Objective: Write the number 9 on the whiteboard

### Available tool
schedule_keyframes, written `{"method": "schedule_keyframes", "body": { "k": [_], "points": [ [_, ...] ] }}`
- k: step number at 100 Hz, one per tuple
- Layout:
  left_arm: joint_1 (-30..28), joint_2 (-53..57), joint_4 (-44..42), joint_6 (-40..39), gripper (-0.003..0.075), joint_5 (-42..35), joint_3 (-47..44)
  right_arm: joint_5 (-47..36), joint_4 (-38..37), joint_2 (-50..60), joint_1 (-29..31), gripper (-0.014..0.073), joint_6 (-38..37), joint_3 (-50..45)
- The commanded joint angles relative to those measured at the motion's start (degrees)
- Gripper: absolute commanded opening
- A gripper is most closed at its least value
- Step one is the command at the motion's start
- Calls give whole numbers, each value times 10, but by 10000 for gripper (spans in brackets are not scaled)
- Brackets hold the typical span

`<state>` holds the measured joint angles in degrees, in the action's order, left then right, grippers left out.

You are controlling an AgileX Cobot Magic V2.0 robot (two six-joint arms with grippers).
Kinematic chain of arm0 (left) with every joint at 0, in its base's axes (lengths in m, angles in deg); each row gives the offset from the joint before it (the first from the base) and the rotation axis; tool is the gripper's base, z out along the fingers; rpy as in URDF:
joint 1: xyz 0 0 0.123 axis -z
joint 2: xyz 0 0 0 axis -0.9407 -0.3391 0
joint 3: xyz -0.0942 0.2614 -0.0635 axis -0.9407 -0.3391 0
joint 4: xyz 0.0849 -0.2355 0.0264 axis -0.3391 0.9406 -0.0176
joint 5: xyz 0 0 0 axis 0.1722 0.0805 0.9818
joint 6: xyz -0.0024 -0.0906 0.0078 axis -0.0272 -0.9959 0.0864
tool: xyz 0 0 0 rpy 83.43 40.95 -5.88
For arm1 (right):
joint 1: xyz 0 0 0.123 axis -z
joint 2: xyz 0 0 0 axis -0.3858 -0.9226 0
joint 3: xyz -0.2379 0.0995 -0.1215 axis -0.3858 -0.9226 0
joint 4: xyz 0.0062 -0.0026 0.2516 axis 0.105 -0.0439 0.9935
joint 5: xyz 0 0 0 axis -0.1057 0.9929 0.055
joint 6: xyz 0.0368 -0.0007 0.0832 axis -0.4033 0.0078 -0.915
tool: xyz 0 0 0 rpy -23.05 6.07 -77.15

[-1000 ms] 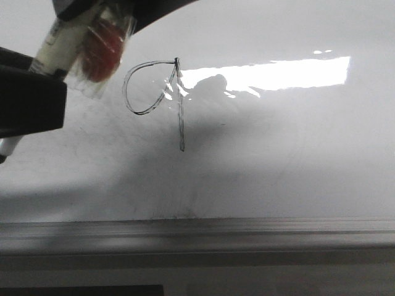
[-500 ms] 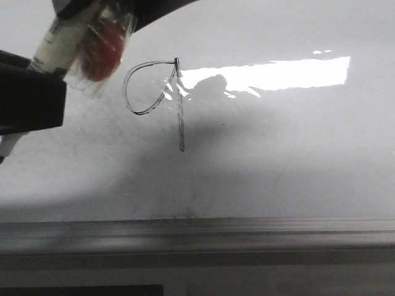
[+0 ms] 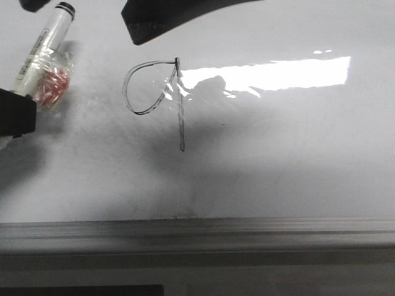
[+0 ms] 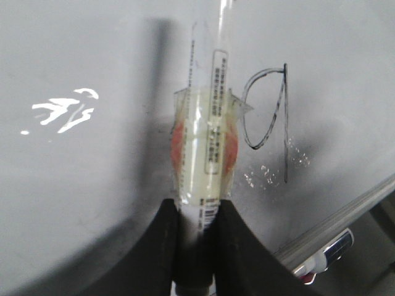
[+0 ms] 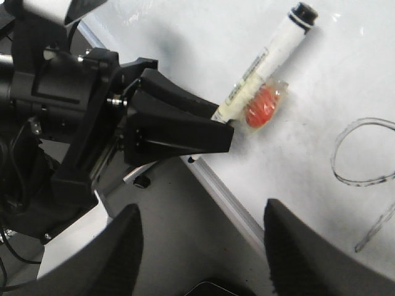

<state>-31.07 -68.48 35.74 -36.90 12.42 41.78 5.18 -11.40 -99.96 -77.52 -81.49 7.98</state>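
The number 9 (image 3: 162, 98) stands drawn in thin black line on the whiteboard (image 3: 278, 160), its loop beside a straight stem, at the edge of a bright glare patch (image 3: 265, 74). Well to the loop's side, the left end effector (image 4: 196, 231) is clamped on a white marker (image 3: 42, 44) wrapped in clear tape over a red pad (image 3: 50, 85). The right end effector (image 5: 200, 237) hangs with its fingers spread, holding nothing.
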Motion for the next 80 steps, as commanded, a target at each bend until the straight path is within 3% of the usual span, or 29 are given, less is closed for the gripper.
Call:
{"method": "schedule_keyframes", "body": {
  "k": [1,71,80],
  "points": [
    [4,-4,65,-8,-21,-18,16,-30,-7,9,0,364,7,20],
    [9,-97,93,-8,-20,-79,15,-42,-8,9,0,363,7,20],
    [9,-97,93,-8,12,-79,15,-42,-8,9,0,363,7,20]
  ]
}}
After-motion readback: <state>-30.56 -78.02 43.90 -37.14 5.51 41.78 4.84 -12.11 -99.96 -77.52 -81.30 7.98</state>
